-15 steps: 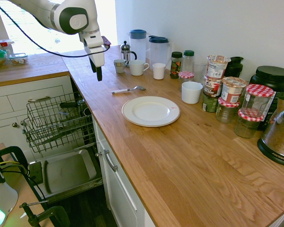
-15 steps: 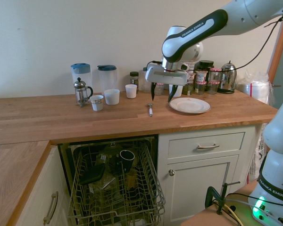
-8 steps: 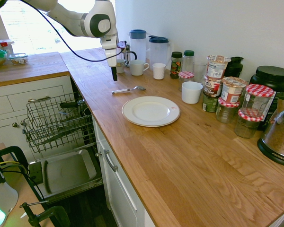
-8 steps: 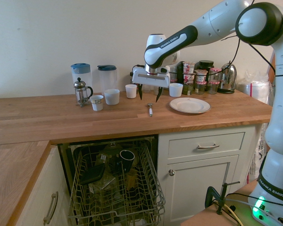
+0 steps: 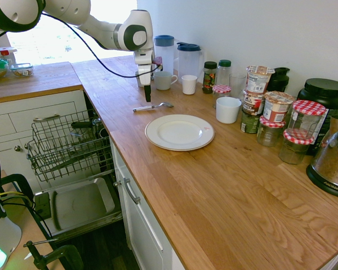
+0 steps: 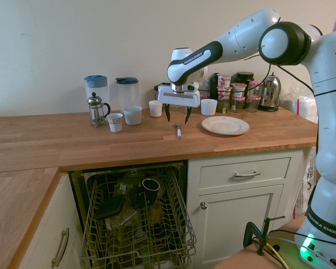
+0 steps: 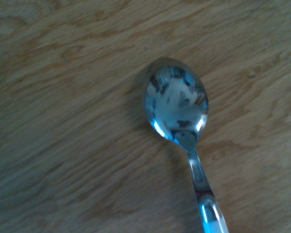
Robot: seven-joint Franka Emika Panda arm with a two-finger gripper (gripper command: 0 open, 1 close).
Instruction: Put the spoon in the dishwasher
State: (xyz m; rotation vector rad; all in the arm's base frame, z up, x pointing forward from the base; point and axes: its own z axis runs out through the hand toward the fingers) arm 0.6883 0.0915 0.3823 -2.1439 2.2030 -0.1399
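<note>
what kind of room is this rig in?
A home kitchen, almost certainly. A wooden countertop runs over white cabinet drawers, an open dishwasher shows its wire rack pulled out, and a plate, spoon, mugs, jars and a kettle sit on the counter.

spoon [image 6: 178, 131]: bare counter around | plate [image 6: 225, 125], cups [image 6: 133, 115] near

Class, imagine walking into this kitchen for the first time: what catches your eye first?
The white arm's open tool hangs over a silver spoon lying on the wooden counter, beside a white plate. Below, the dishwasher stands open, its wire rack pulled out.
</note>
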